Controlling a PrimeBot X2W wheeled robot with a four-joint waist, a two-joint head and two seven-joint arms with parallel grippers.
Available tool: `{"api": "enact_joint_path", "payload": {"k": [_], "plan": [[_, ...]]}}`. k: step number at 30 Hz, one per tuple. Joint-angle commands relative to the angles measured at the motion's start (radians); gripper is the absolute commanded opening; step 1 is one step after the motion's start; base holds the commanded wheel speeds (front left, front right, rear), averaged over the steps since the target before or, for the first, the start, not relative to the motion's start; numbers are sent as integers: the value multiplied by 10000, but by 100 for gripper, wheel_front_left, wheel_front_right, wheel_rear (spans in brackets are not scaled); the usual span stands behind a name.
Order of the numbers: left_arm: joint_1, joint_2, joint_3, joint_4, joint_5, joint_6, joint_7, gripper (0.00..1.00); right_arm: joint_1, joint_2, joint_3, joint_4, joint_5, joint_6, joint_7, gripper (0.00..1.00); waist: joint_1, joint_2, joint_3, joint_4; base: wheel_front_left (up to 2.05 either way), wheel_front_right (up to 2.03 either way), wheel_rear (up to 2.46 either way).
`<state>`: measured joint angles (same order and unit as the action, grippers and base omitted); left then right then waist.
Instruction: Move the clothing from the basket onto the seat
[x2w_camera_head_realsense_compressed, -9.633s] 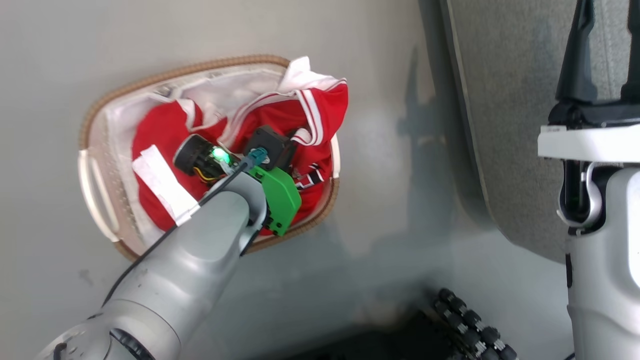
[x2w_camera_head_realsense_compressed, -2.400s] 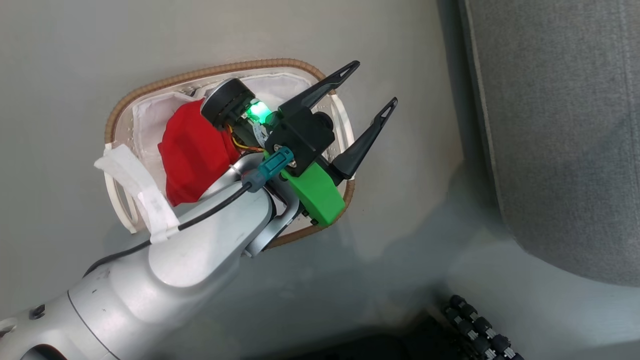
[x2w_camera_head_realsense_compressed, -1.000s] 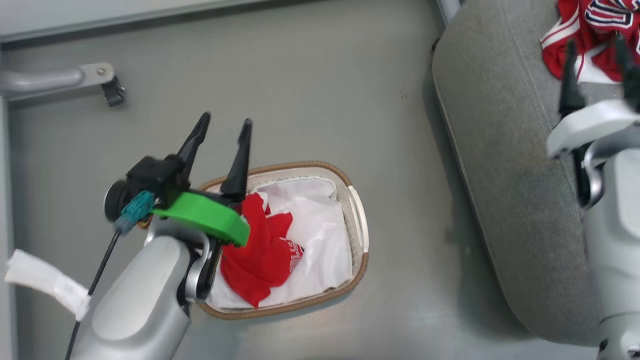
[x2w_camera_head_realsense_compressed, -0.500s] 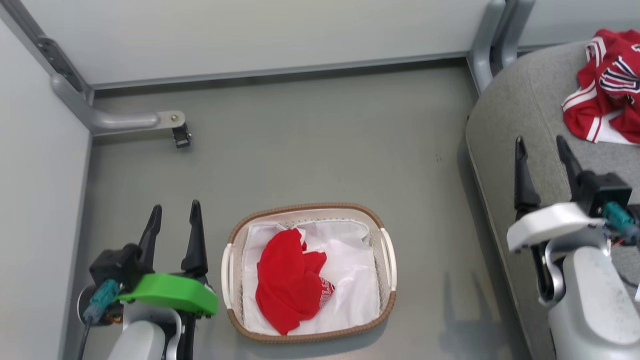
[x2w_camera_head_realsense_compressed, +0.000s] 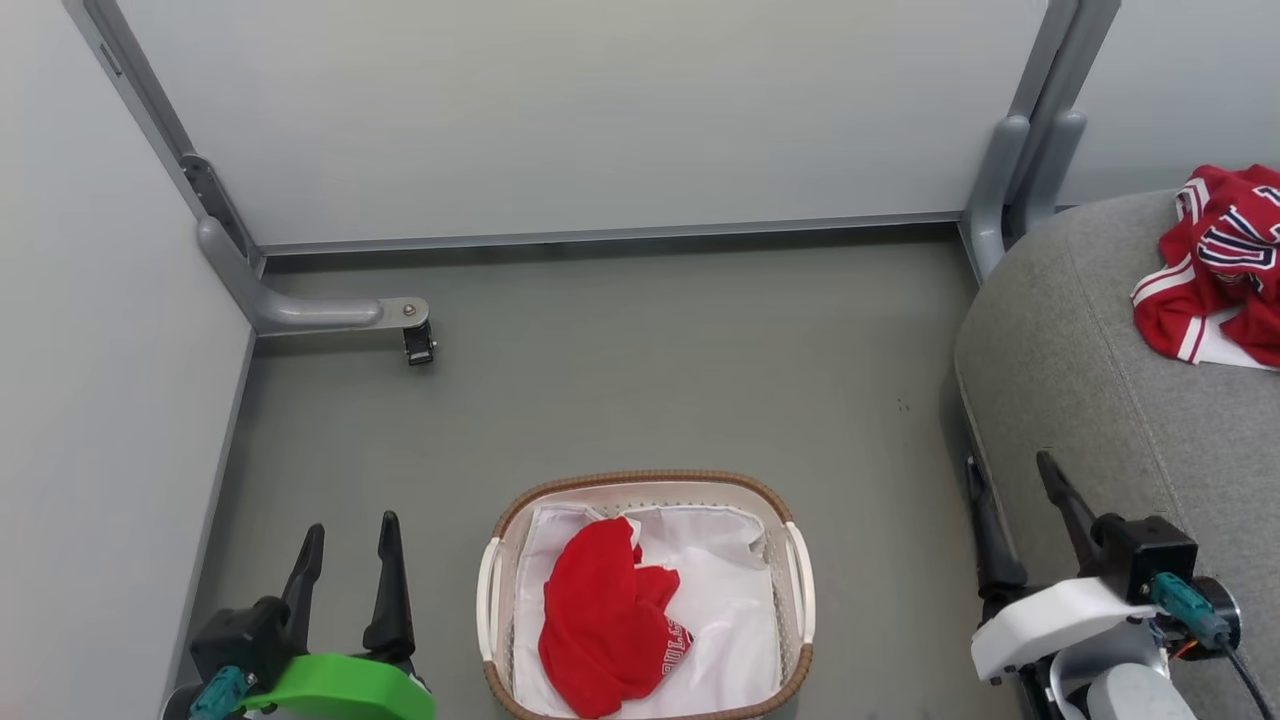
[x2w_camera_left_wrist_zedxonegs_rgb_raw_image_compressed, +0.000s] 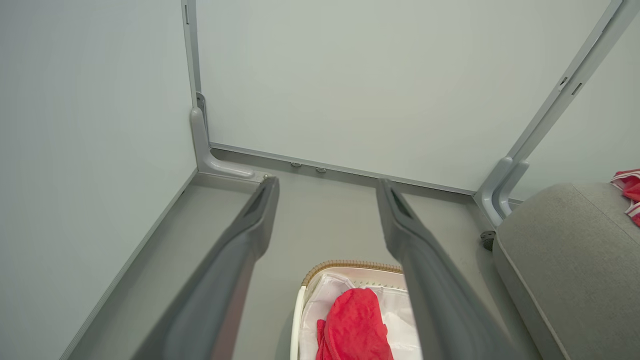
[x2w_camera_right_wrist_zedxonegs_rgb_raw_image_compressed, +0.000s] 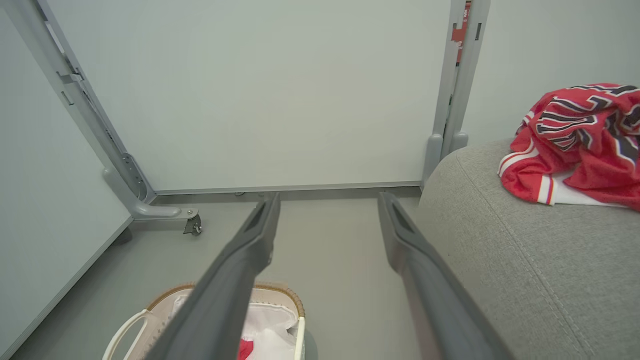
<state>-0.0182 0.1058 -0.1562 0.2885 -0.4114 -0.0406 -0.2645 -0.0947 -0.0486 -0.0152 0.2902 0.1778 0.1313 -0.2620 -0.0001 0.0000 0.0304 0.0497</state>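
The oval white basket (x2w_camera_head_realsense_compressed: 795, 585) with a brown rim stands on the grey floor at the bottom middle of the head view. A plain red garment (x2w_camera_head_realsense_compressed: 605, 625) with small white lettering lies crumpled on its white liner. The red jersey (x2w_camera_head_realsense_compressed: 1215, 265) with white and black trim lies on the grey seat (x2w_camera_head_realsense_compressed: 1080, 380) at the right, also the jersey (x2w_camera_right_wrist_zedxonegs_rgb_raw_image_compressed: 575, 135) in the right wrist view. My left gripper (x2w_camera_head_realsense_compressed: 347, 545) is open at the lower left, beside the basket. My right gripper (x2w_camera_head_realsense_compressed: 1010, 475) is open at the lower right, by the seat's front edge. Both hold nothing.
Pale partition walls close the floor at the back and left. A grey metal foot with a small caster (x2w_camera_head_realsense_compressed: 418, 345) juts out at the left wall. Another grey post (x2w_camera_head_realsense_compressed: 1010, 190) stands at the back right beside the seat.
The head camera has tilted up, so the walls came into view and the basket shifted down the picture. Both grippers sit lower in the picture; the left has opened and the right stays open.
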Motion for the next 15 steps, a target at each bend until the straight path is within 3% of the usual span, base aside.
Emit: {"api": "enact_joint_path", "payload": {"k": [1,15], "plan": [[199,-75,87,-47,140,-47,4,100,204,-46,63,-39,96,-10,-45,100,1,0,-132,35,0,0,0],[69,-367,97,375,279,-502,3,100,324,-39,463,277,237,-10,-45,100,1,0,-256,-7,0,0,0]]}}
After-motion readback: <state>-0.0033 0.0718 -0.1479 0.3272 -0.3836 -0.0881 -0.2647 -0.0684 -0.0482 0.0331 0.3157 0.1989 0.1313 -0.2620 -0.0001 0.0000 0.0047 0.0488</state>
